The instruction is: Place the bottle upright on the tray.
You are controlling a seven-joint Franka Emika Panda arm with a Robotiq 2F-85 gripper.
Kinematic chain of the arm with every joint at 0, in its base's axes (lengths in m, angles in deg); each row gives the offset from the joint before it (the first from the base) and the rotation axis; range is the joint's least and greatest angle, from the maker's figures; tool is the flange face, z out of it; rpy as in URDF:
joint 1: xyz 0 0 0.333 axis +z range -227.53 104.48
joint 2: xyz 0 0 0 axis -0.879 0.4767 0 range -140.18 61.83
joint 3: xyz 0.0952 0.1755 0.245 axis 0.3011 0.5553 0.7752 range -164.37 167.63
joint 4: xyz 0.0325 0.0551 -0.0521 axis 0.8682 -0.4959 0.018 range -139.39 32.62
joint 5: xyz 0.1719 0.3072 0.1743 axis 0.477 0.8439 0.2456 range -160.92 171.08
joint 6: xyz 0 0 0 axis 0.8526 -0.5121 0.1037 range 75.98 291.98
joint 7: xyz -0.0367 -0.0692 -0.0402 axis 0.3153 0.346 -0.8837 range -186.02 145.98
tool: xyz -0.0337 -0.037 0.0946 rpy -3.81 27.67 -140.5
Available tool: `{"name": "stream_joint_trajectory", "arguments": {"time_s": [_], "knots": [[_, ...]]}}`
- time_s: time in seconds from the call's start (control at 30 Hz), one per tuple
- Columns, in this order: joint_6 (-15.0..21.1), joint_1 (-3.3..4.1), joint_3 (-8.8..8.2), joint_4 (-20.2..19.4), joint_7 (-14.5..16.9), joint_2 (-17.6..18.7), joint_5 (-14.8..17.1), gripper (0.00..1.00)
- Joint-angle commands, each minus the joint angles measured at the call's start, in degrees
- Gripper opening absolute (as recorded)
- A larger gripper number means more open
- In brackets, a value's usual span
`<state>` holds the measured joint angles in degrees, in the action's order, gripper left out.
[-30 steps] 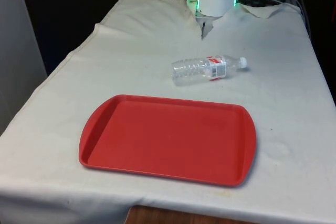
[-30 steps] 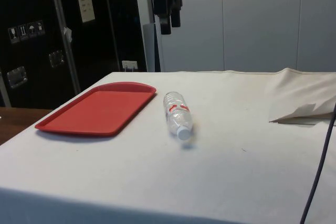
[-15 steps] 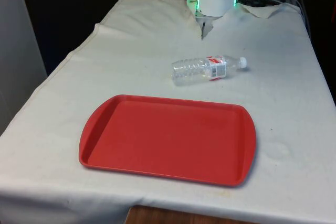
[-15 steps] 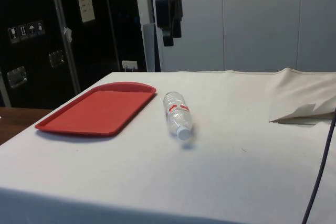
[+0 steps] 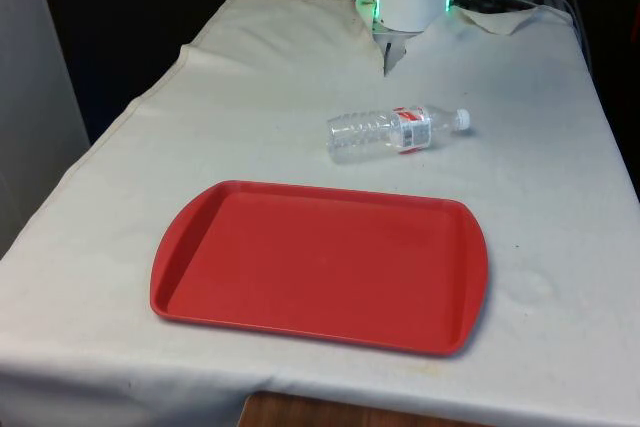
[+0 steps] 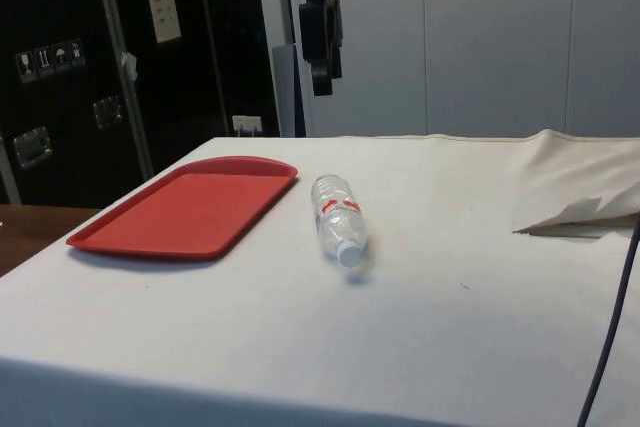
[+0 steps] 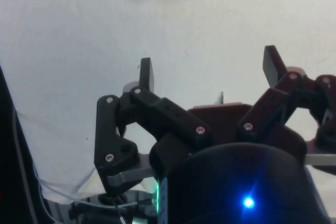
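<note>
Two black fingers point(image 7: 147, 74) of the gripper point(image 6: 321, 77) stand wide apart with nothing between them, hanging high above the white cloth point(image 5: 250, 97) and pointing down. It hangs a little lower than half a second ago. The clear bottle point(image 5: 395, 132) lies on its side where it was, at about one o'clock from the red tray point(image 5: 320, 265), apart from it, white cap toward three o'clock.

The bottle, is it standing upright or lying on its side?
Lying on its side. The bottle rests lengthwise on the white cloth, its cap pointing toward the front view's right, beyond the red tray.
</note>
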<state>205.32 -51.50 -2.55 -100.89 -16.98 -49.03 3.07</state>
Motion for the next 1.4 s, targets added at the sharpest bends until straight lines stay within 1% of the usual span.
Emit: {"name": "stream_joint_trajectory", "arguments": {"time_s": [0.0,0.17,0.2,0.27,0.47,0.5,0.57,0.73,0.77,0.8,1.0,1.03,1.07,1.27,1.3,1.33,1.37], "knots": [[0.8,0.06,0.11,-0.29,0.23,0.11,-0.11,1.0],[1.32,0.11,0.63,-0.4,1.49,0.63,-0.17,1.0],[0.46,0.0,0.63,-0.11,1.55,0.57,0.0,1.0],[1.72,0.11,0.92,-0.52,2.29,0.92,-0.17,1.0],[2.46,0.06,1.55,-0.8,4.41,1.55,-0.23,1.0],[1.72,0.0,1.38,-0.63,3.95,1.32,0.0,1.0],[2.69,0.06,1.66,-0.86,5.21,1.72,-0.23,1.0],[2.98,0.06,1.89,-0.86,7.45,2.06,-0.23,1.0],[2.23,0.0,1.83,-0.69,7.28,2.06,0.0,1.0],[3.04,0.06,1.89,-0.92,7.85,2.12,-0.23,1.0],[3.21,0.0,1.95,-0.97,10.66,2.41,-0.29,1.0],[2.35,0.0,1.95,-0.74,10.6,2.41,0.0,1.0],[3.27,0.0,1.95,-1.03,11.06,2.46,-0.29,1.0],[3.78,0.0,1.95,-1.2,14.15,3.09,-0.29,1.0],[2.92,0.0,1.95,-0.92,14.21,3.04,0.0,1.0],[3.9,0.0,1.95,-1.2,14.55,3.21,-0.23,1.0],[4.07,0.0,1.95,-1.26,14.95,3.27,-0.23,1.0]]}}
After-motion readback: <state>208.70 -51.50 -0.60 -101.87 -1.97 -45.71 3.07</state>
